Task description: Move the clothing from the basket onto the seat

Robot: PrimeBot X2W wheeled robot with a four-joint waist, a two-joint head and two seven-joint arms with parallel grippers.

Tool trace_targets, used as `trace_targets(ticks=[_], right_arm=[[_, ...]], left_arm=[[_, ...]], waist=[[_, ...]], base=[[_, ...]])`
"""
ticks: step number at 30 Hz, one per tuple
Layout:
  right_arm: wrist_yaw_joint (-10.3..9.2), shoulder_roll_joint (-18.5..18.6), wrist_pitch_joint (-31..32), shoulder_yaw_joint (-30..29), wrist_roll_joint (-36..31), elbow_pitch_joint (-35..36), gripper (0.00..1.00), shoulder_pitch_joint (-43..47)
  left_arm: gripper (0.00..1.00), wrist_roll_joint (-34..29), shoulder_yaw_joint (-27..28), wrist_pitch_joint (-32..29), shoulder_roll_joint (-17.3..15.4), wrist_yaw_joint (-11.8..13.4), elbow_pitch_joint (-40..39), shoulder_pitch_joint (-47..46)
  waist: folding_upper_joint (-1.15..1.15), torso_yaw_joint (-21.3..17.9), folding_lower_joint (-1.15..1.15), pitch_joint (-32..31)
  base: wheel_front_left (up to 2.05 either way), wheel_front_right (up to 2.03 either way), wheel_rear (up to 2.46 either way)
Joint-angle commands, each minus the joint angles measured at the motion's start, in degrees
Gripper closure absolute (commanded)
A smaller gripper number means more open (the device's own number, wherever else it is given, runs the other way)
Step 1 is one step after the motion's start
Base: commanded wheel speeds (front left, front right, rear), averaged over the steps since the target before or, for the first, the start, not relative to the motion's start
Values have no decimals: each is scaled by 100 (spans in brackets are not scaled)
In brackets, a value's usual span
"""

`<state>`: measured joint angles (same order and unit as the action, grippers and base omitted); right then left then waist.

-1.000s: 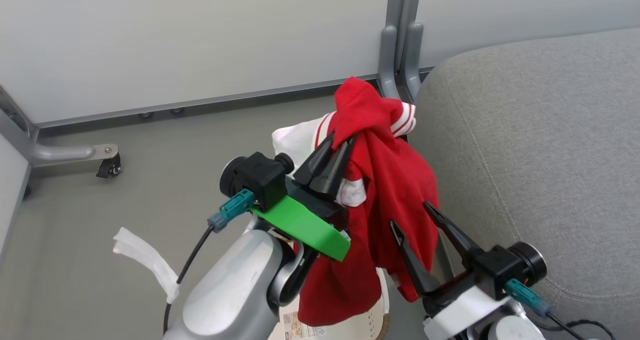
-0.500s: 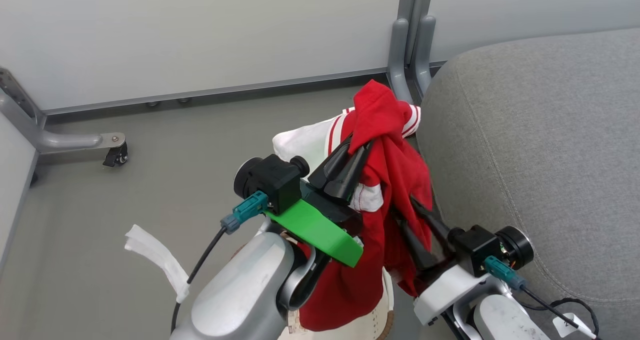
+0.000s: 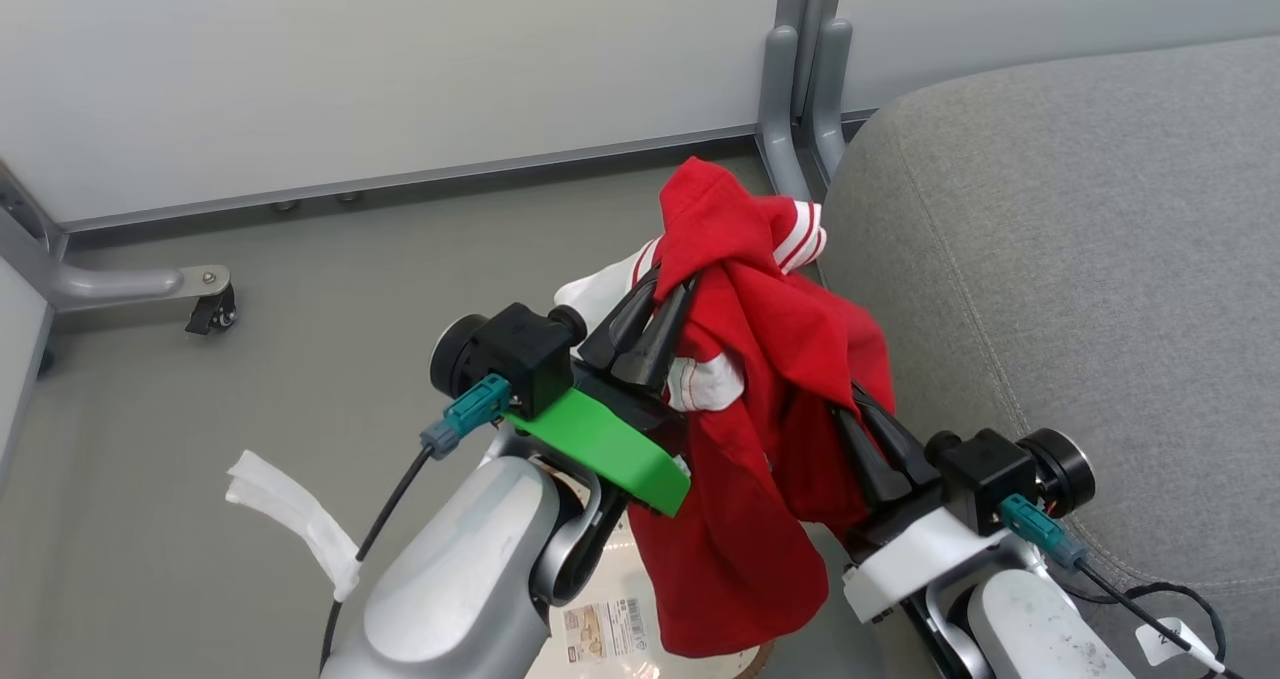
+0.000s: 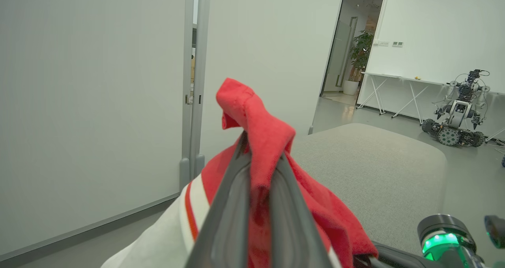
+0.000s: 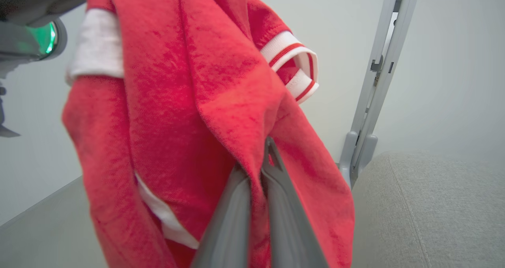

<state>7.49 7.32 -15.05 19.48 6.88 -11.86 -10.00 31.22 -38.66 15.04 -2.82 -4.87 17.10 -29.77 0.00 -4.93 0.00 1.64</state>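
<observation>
Two-handed grab, mid-air

Both are clamped on the clothing [image 3: 770, 359]: left hand [image 3: 668, 284] pinches a top fold, right hand [image 5: 268, 141] grips a lower fold. It hangs between them, with the grey seat [image 3: 1080, 259] just right of the right hand.

Head view: basket [image 3: 752, 665] nearly all hidden under the clothing [image 3: 760, 439] and my left forearm [image 3: 450, 579], and cut by the bottom edge. Print on its label [image 3: 603, 631] is too small for me to read. Tips of the right end effector [image 3: 848, 409] are buried in red folds. I cannot tell whether the bundle is one garment or two. The seat [image 3: 1050, 259] runs off the right and bottom edges. Left wrist view: left end effector [image 4: 262, 141] is blurred close-up, and the cloth's lower part is cut off.
</observation>
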Motion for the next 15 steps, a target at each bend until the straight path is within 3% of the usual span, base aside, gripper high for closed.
trace_targets(ticks=[1, 8, 9, 10, 11, 15], right_arm=[[1, -7, -16, -26, -4, 71, 100, -10], [1, 15, -17, -80, 5, 196, 100, 89], [1, 12, -17, -84, 7, 207, 100, 109], [1, 11, -17, -87, 9, 216, 100, 123], [1, 10, -17, -84, 13, 227, 100, 129], [1, -1, -17, -78, 42, 275, 100, 122]], left_arm=[[100, -46, 65, 18, -10, -23, 13, 88], [100, -138, 208, 18, -10, -53, 41, 185], [96, -150, 232, 18, -10, -35, 50, 209], [53, -166, 254, 18, -10, -8, 55, 224], [0, -210, 280, 18, -10, 35, 53, 232], [0, -244, 342, 18, -10, 70, 74, 316]], waist=[[0, -1, 0, 7], [0, 13, 0, -13], [0, 16, 0, -19], [0, 17, 0, -25], [0, 16, 0, -26], [0, 17, 0, -23]], base=[[0, 0, 0], [0, 0, 0], [0, 0, 0], [0, 0, 0], [0, 0, 0], [0, 0, 0]])
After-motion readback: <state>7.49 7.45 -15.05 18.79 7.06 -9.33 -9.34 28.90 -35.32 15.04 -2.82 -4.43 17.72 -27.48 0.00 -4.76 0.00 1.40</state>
